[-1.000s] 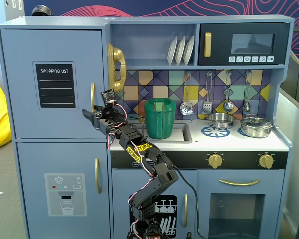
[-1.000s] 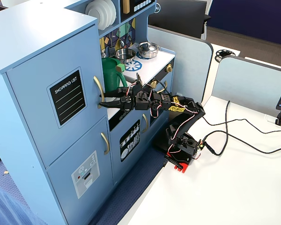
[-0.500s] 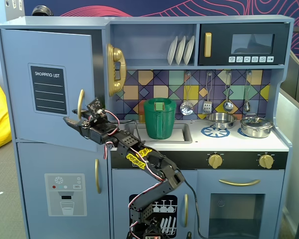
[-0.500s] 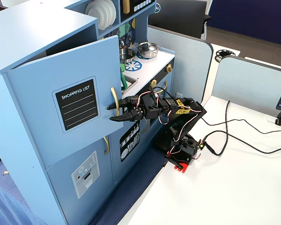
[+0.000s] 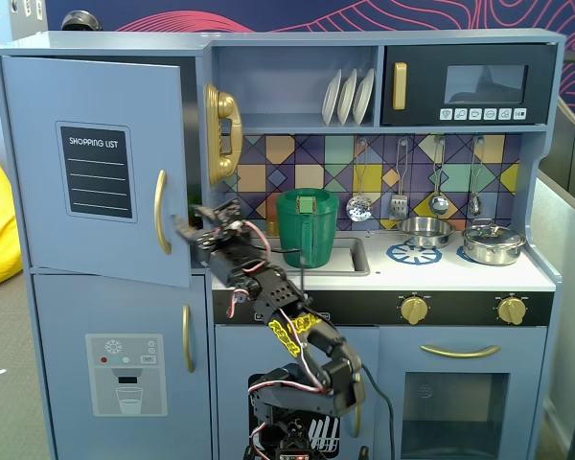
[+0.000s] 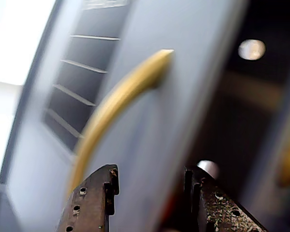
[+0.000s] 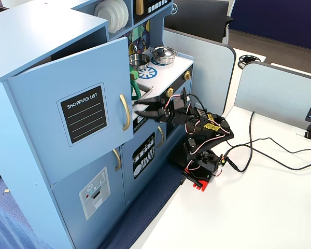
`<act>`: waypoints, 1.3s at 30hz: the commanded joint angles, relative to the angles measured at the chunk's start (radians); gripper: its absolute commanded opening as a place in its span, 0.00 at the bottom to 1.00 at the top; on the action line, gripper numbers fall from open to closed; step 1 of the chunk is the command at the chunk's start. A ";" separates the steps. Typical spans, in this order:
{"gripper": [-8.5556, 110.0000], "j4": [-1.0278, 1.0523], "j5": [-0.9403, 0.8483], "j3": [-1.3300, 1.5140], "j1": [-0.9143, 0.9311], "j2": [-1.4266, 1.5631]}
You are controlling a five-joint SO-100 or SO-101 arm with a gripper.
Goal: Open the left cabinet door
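Observation:
The left cabinet door (image 5: 38, 192) is blue-grey, with a black "SHOPPING LIST" panel and a vertical gold bar handle (image 5: 160, 212). It stands partly open, swung out from the cabinet; this shows in both fixed views (image 7: 88, 67). My gripper (image 5: 196, 225) is at the door's free edge, just right of the handle (image 7: 125, 112). In the wrist view the jaws stand apart, and the door's edge (image 6: 183, 121) runs between the fingers (image 6: 94, 198), with the handle (image 6: 121, 96) above left. My gripper (image 6: 150, 179) is open. The dark cabinet inside shows to the right.
Below is the door with the dispenser graphic (image 5: 125, 374). A green pot (image 5: 307, 225) sits in the sink behind the arm, and a gold phone (image 5: 222, 134) hangs above. The arm's base (image 7: 199, 171) stands on a white table with cables (image 7: 269, 145).

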 commanded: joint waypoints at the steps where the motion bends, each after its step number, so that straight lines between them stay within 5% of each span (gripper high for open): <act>1: 0.13 0.080 0.058 -0.014 0.123 0.058; 11: 0.12 0.066 0.103 -0.031 0.235 -0.117; 39: 0.12 -0.218 -0.232 -0.101 -0.497 -0.382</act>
